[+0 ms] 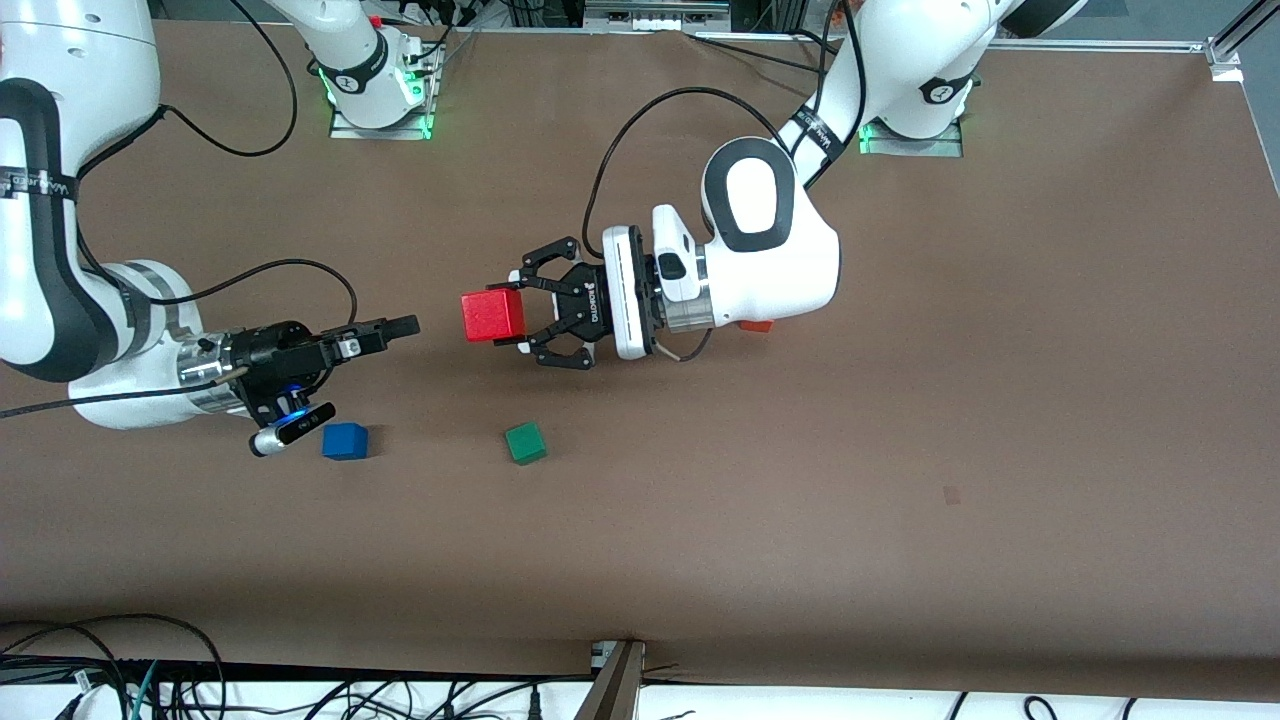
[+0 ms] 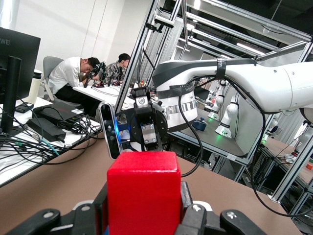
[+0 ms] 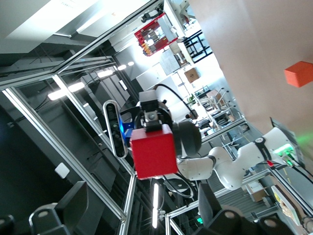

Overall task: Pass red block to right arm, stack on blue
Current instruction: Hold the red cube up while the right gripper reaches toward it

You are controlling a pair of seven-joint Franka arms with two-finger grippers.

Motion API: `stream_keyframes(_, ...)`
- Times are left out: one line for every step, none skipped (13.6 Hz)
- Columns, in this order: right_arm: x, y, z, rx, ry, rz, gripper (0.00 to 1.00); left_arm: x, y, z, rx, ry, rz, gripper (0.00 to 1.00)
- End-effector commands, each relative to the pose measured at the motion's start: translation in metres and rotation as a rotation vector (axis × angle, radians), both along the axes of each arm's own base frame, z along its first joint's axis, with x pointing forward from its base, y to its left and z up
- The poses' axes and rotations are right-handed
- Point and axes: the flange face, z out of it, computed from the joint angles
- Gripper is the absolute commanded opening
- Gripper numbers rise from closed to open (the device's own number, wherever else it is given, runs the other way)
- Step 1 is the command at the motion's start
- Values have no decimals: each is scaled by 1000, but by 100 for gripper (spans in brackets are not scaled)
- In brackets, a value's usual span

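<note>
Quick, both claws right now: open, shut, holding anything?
Left claw: shut on the red block, held in the air.
Right claw: open, empty, facing the block.

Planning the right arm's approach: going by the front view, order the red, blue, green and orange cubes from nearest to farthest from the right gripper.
From the right gripper:
1. Red block, up in the left gripper.
2. Blue cube, nearer the camera; too close to call against red.
3. Green cube.
4. Orange cube, under the left wrist.

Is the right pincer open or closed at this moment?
Open. In the right wrist view its two fingers stand wide apart with nothing between them; the red block is up in the left pincer, facing the right pincer.
</note>
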Motion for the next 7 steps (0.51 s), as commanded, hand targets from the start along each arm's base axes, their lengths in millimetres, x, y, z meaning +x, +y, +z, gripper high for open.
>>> stream_keyframes(5,17,2,29,12,-27,100,4,-7,3,-26,-25,16,2)
stream_keyframes(5,25,1,19,11,-30,100,5,-7,3,-24,-27,16,2)
stream_keyframes(5,30,0,12,12,-36,100,5,-7,2,-22,-28,17,2)
stream_keyframes(6,37,0,9,10,-42,100,6,-6,2,-22,-28,19,2)
stream_keyframes(6,41,-5,4,10,-47,100,5,-7,1,-22,-26,17,2)
stream_keyframes(5,46,-5,2,7,-45,100,5,-7,1,-22,-26,17,2)
stream_keyframes(5,48,-6,-2,7,-47,100,5,-6,1,-20,-28,18,2)
